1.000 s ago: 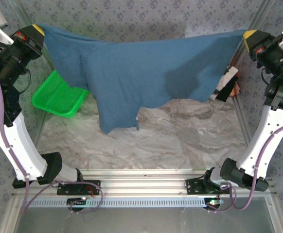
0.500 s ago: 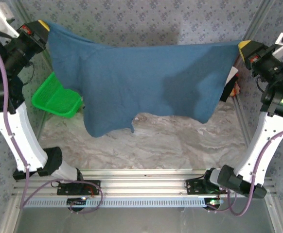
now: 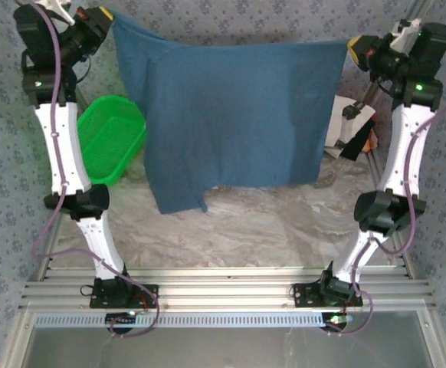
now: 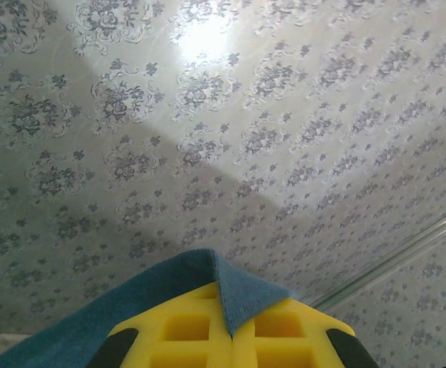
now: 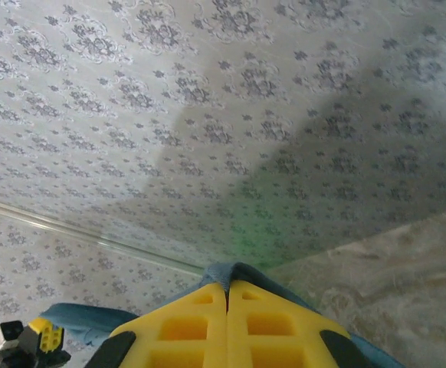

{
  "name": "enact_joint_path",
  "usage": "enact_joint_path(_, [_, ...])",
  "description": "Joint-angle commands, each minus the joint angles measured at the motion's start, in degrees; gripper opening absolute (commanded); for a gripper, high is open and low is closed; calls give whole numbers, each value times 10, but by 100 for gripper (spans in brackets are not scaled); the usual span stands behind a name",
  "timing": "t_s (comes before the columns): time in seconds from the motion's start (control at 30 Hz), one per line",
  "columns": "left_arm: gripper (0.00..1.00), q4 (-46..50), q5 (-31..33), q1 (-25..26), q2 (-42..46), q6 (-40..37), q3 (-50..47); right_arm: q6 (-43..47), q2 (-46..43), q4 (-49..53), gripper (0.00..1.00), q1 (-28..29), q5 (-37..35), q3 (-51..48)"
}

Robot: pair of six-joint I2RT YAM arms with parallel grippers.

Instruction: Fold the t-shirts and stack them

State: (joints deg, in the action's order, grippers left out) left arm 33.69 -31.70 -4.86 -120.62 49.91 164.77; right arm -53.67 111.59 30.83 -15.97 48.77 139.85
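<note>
Pinched shut in the left gripper (image 3: 104, 15), raised high at the far left: one top corner of the dusty-blue t-shirt (image 3: 231, 115), a fold of cloth poking up between the yellow fingers (image 4: 192, 299) in the wrist view. Pinched likewise in the right gripper (image 3: 355, 44), jaws nearly together and at much the same height: the opposite top corner. Stretched between the two grippers and hanging as a flat sheet over the marbled surface (image 3: 269, 222), lower edge uneven, lowest toward the left gripper's side. Below and just inward of the left gripper, partly hidden behind the cloth: a green mesh basket (image 3: 112, 142). Beneath the right gripper, at the hanging shirt's edge: a folded stack (image 3: 349, 126) topped in white with black patches.
</note>
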Motion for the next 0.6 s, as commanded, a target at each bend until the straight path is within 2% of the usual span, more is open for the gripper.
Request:
enact_joint_path(0.0, [0,-168,-5,-11,-11,71,37,-29,67,-21,0,6,-13,113])
enact_joint_path(0.17, [0,-254,17,-33,-26,100,37,-88,125,-107,0,1,-24,171])
enact_joint_path(0.33, [0,-303,6,-41,-24,69,36,-77,121,-139,0,-15,-28,171])
enact_joint_path(0.47, [0,-307,-18,-50,-16,35,37,-59,108,-123,0,-36,-19,158])
enact_joint_path(0.57, [0,-241,-56,-52,-16,-10,38,-16,70,-109,0,-42,-12,79])
